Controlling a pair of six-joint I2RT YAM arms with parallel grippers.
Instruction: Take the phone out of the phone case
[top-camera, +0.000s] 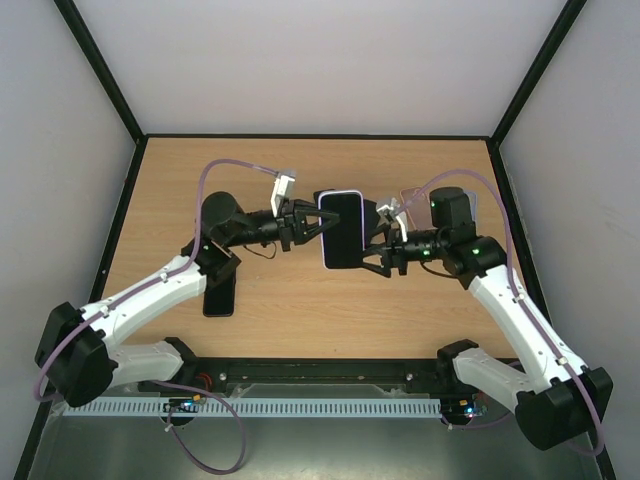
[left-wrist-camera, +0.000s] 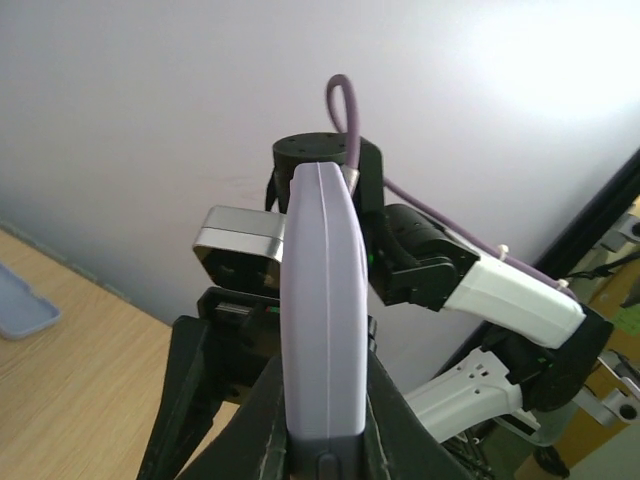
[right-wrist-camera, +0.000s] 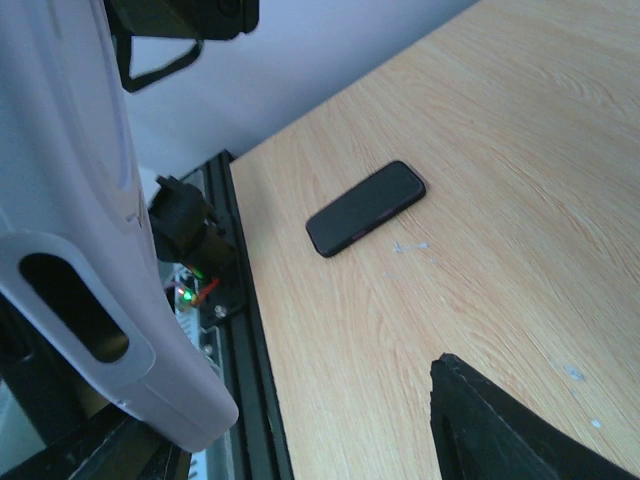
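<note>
Wide wooden table (top-camera: 300, 320), and both arms are up over the middle of it: left arm (top-camera: 150, 290) reaching in from one side, right arm (top-camera: 510, 300) from the other. Between them, lifted clear of the wood, is the phone (top-camera: 341, 232), black screen facing up to the overhead camera and seated in its phone case (left-wrist-camera: 322, 300).

The case is pale lilac, smooth, with rounded corners, a thin seam down its edge and an oblong cut-out in the side.

The left gripper (top-camera: 308, 222) is clamped on the case's edge, a finger hard against each face. The right gripper (top-camera: 375, 252) stands wide: the case sits at one side, the other finger (right-wrist-camera: 500, 430) well apart.

A bare black phone (top-camera: 219, 296) lies flat by the left arm. A small pale flat thing (top-camera: 412, 194) lies on the table near the right wrist.
</note>
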